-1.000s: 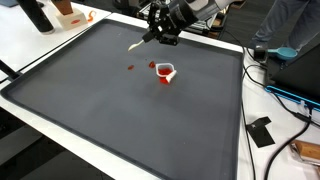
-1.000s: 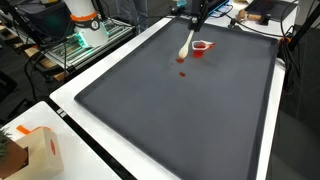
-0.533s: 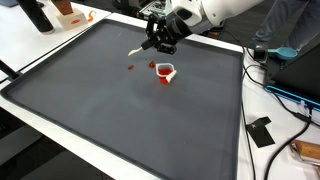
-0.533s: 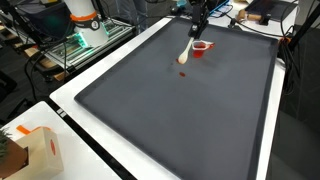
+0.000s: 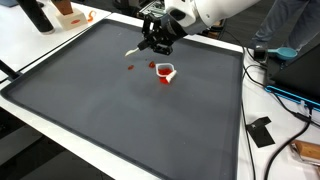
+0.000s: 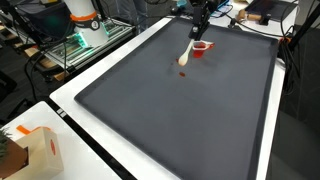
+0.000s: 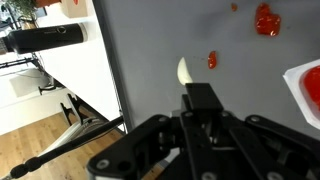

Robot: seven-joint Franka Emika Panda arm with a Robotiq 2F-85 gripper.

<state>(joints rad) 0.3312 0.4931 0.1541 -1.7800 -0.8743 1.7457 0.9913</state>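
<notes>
My gripper [image 5: 158, 38] [image 6: 198, 22] hangs over the far part of a dark grey mat [image 5: 120, 120] [image 6: 180, 120], shut on the handle of a pale spoon [image 5: 133, 50] [image 6: 186, 52]. The spoon slants down with its bowl close above the mat. A small white cup [image 5: 165, 72] [image 6: 201, 48] with red contents stands on the mat just beside it. Red bits [image 5: 130, 67] [image 6: 183, 75] lie on the mat near the spoon's bowl. In the wrist view the spoon tip [image 7: 184, 70] sticks out beyond my gripper [image 7: 200, 110], with red bits [image 7: 212, 60] beside it and the cup [image 7: 308, 88] at the right edge.
The mat lies on a white table [image 5: 275, 160]. A black flat object [image 5: 260, 131] and cables [image 5: 285, 95] lie off the mat's side. A cardboard box [image 6: 30, 150] sits at a table corner. A dark bottle [image 5: 36, 14] stands at the far end.
My gripper has shifted a little and dipped, carrying the spoon's bowl lower toward the mat near the red bits. The cup has not moved.
</notes>
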